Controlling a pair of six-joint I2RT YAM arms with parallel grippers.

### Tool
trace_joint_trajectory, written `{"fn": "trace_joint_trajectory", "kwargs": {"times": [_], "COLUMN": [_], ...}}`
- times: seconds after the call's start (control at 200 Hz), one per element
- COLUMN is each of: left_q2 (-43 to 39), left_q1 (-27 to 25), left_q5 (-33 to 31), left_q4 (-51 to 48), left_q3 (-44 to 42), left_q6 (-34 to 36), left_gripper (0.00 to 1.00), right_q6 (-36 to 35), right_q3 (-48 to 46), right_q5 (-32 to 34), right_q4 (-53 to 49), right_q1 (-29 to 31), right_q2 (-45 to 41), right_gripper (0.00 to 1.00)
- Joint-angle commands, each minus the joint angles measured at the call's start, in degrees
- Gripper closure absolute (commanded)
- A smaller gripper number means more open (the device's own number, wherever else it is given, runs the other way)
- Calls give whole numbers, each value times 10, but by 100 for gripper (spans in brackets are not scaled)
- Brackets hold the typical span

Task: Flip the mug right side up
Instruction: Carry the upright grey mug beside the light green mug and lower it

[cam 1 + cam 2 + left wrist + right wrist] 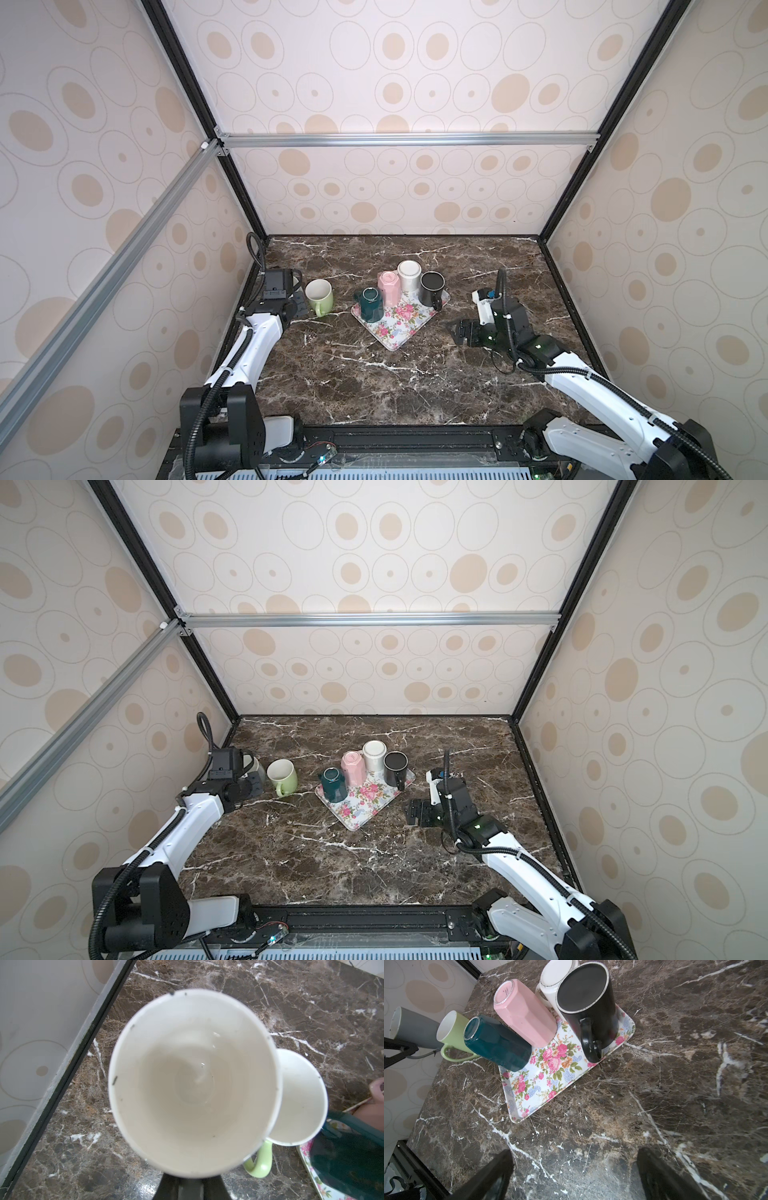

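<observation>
Meanwhile, at the counter's left rear, the left pincer is pinching a grey mug, mouth up, with a green mug crowding just beside it and the wall near. A teal mug, pink mug, white mug and black mug are sitting upside down on the floral tray. The right pincer is hovering spread over bare counter beside the tray. Both top views are hiding most of the grey mug behind the arm; the left wrist view is looking straight into its white inside.
</observation>
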Motion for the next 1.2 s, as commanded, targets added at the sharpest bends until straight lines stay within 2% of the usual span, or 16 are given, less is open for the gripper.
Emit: {"fn": "trace_joint_trajectory", "kwargs": {"times": [0.0,0.28,0.695,0.82,0.885,0.915,1.04,1.195], "left_q2": [10,41,64,66,65,65,66,46], "left_q1": [7,7,6,6,7,7,6,7], "left_q5": [-1,-20,-9,-10,-15,-17,-19,-7], "left_q4": [58,86,104,99,98,98,90,78], "left_q3": [5,-6,-9,-2,-3,-4,-5,-9], "left_q6": [-1,6,2,3,8,10,11,9], "left_gripper": [100,100,100,69,51,45,32,21], "right_q6": [8,7,9,6,6,5,8,11], "right_q3": [-3,-8,0,5,8,8,6,8], "right_q5": [-3,6,-7,-10,-8,-7,-7,-12], "right_q4": [13,2,3,3,-1,-2,1,2], "right_q1": [-2,-2,-2,-2,-2,-2,-2,-2], "right_q2": [7,15,49,53,55,55,56,61], "right_gripper": [4,4,4,2,1,1,1,1]}}
